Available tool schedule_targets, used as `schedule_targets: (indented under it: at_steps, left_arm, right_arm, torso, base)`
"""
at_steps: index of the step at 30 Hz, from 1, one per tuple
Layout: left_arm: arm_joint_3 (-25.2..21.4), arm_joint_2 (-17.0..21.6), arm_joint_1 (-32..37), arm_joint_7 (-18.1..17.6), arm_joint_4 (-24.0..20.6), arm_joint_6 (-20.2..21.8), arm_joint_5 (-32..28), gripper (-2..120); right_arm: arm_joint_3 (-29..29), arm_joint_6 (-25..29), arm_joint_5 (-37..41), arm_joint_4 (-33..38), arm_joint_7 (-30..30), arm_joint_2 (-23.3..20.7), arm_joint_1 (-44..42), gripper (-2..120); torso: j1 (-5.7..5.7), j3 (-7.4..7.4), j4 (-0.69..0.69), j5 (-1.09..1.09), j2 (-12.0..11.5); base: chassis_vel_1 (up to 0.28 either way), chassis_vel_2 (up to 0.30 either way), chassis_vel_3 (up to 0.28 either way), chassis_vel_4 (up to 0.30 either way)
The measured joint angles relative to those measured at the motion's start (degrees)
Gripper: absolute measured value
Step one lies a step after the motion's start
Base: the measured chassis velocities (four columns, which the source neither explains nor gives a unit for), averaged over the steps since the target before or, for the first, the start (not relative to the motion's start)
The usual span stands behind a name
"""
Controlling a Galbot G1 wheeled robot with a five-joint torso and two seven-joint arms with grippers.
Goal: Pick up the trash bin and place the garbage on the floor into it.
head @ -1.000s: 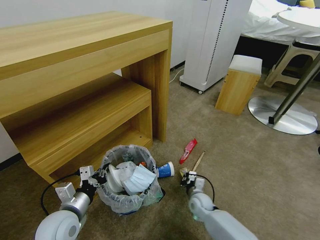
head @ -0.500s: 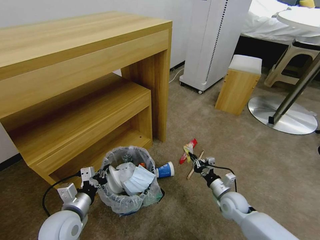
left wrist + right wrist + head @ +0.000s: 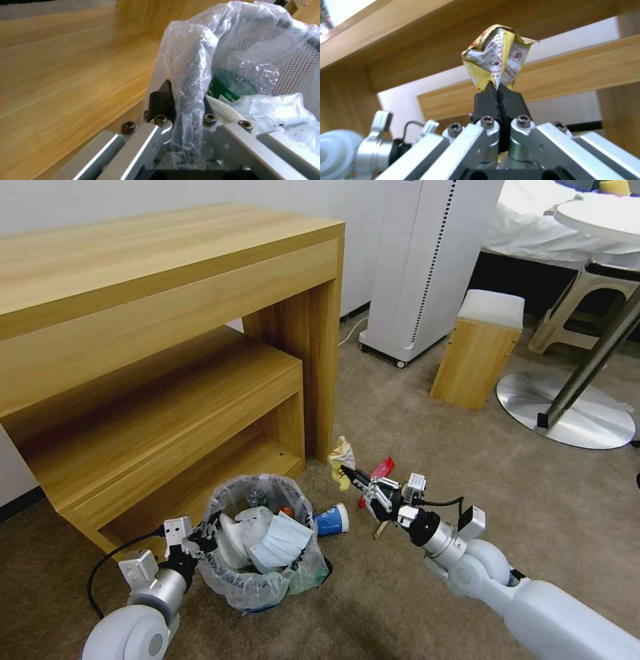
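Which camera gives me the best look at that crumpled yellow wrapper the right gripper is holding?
The right wrist view: the yellow wrapper sits close up, pinched at its lower end by the shut right gripper, print and folds visible. The head view shows it small, lifted off the carpet beside the trash bin. The left wrist view looks at the bin's rim instead.

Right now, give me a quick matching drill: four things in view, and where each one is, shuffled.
Things:
1. crumpled packet
2. blue-white cup
3. pale blue mask
4. bin rim

Places:
A. on top of the load in the trash bin
B. clamped in the left gripper
C. held up by the right gripper
D. lying on the carpet beside the bin

Pairs: 1-C, 2-D, 3-A, 4-B
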Motion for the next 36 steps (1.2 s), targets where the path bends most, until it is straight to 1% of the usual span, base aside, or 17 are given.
schedule_targets:
  at_steps: [1, 2, 3, 5, 7, 8, 9, 11, 12, 14, 16, 18, 26, 32, 33, 35, 36]
  left_arm:
    - [0.00, -0.33, 0.03, 0.05, -0.08, 0.00, 0.26, 2]
    - [0.05, -0.70, 0.04, 0.05, -0.26, 0.00, 0.58, 2]
    - [0.05, -0.70, 0.04, 0.05, -0.26, 0.00, 0.58, 2]
    - [0.16, -1.34, 0.17, 0.13, -0.78, 0.00, 0.93, 2]
    - [0.33, -1.86, 0.48, 0.25, -1.43, 0.05, 1.34, 2]
    - [0.33, -1.86, 0.48, 0.25, -1.43, 0.05, 1.34, 2]
    - [0.45, -2.26, 0.81, 0.36, -2.03, 0.08, 1.59, 2]
    - [0.76, -2.46, 1.71, 0.67, -3.40, 0.12, 2.09, 2]
    - [0.76, -2.46, 1.71, 0.67, -3.40, 0.12, 2.09, 2]
    - [0.56, -2.01, 2.45, 0.73, -4.90, 0.15, 2.10, 2]
    - [0.54, -1.78, 2.69, 0.73, -5.34, 0.15, 2.08, 2]
    - [0.33, -1.34, 3.20, 0.76, -6.62, 0.20, 1.77, 2]
    - [-0.19, -0.96, 3.35, 0.71, -7.45, 0.28, 1.13, 2]
    - [-0.55, -0.75, 3.23, 0.56, -7.49, 0.30, 0.70, 2]
    - [-0.58, -0.71, 3.19, 0.54, -7.47, 0.30, 0.63, 2]
    - [-0.58, -0.74, 3.13, 0.53, -7.36, 0.30, 0.61, 2]
    - [-0.58, -0.74, 3.13, 0.53, -7.36, 0.30, 0.61, 2]
  right_arm:
    - [-1.58, -0.02, 1.28, 1.15, -1.75, -1.05, 1.23, 0]
    - [-3.62, -0.02, 2.27, 1.97, -3.35, -2.14, 2.88, 0]
    - [-3.62, -0.02, 2.27, 1.97, -3.35, -2.14, 2.88, 0]
    - [-7.01, -0.18, 3.35, 2.96, -4.56, -3.84, 5.20, 0]
    - [-11.25, -0.16, 3.67, 2.77, -5.08, -4.51, 8.42, 0]
    - [-11.25, -0.16, 3.67, 2.77, -5.08, -4.51, 8.42, 0]
    - [-13.42, -0.19, 4.16, 2.05, -5.42, -4.33, 10.55, 0]
    - [-17.57, -0.40, 4.69, -0.43, -4.98, -2.67, 15.31, 0]
    - [-17.57, -0.40, 4.69, -0.43, -4.98, -2.67, 15.31, 0]
    - [-21.01, -1.27, 5.47, -3.03, -1.12, -0.12, 19.65, 0]
    - [-22.21, -1.40, 5.68, -3.69, -0.16, 0.36, 20.67, 0]
    - [-25.05, -1.81, 5.96, -4.26, 1.88, 1.18, 22.46, 0]
    - [-27.25, -2.28, 4.80, -3.43, 4.04, 1.89, 22.30, 0]
    - [-26.62, -2.49, 3.39, -3.70, 4.57, 1.31, 20.73, 0]
    - [-26.16, -2.53, 2.91, -3.95, 4.18, 0.93, 20.14, 0]
    - [-25.46, -2.56, 2.33, -4.16, 3.93, 0.52, 19.21, 9]
    - [-25.46, -2.56, 2.33, -4.16, 3.93, 0.52, 19.21, 9]
  torso:
    - [0.00, 0.00, 0.00, 0.06, 0.00]
    - [0.00, 0.00, -0.01, 0.03, 0.00]
    - [0.00, 0.00, -0.01, 0.03, 0.00]
    - [0.00, 0.00, 0.00, 0.04, 0.00]
    - [0.00, 0.00, -0.01, 0.05, 0.00]
    - [0.00, 0.00, -0.01, 0.05, 0.00]
    - [0.00, 0.00, 0.00, 0.02, 0.00]
    - [0.00, 0.00, -0.01, 0.03, 0.00]
    - [0.00, 0.00, -0.01, 0.03, 0.00]
    - [0.00, 0.00, 0.01, 0.03, 0.00]
    - [0.00, 0.00, 0.00, 0.03, 0.00]
    - [0.00, 0.00, 0.00, 0.03, 0.00]
    - [0.00, 0.00, -0.01, 0.03, 0.00]
    - [0.00, 0.00, -0.01, 0.04, 0.00]
    - [0.00, 0.00, -0.01, 0.04, 0.00]
    - [0.00, 0.00, -0.02, 0.04, 0.00]
    - [0.00, 0.00, -0.02, 0.04, 0.00]
  base:
    - [0.000, 0.000, 0.000, 0.000]
    - [0.000, 0.000, 0.000, 0.000]
    - [0.000, 0.000, 0.000, 0.000]
    - [0.000, 0.000, 0.000, 0.000]
    - [0.000, 0.000, 0.000, 0.000]
    - [0.000, 0.000, 0.000, 0.000]
    - [0.000, 0.000, 0.000, 0.000]
    - [0.000, 0.000, 0.000, 0.000]
    - [0.000, 0.000, 0.000, 0.000]
    - [0.000, 0.000, 0.000, 0.000]
    - [0.000, 0.000, 0.000, 0.000]
    - [0.000, 0.000, 0.000, 0.000]
    - [0.000, 0.000, 0.000, 0.000]
    - [0.000, 0.000, 0.000, 0.000]
    - [0.000, 0.000, 0.000, 0.000]
    - [0.000, 0.000, 0.000, 0.000]
    - [0.000, 0.000, 0.000, 0.000]
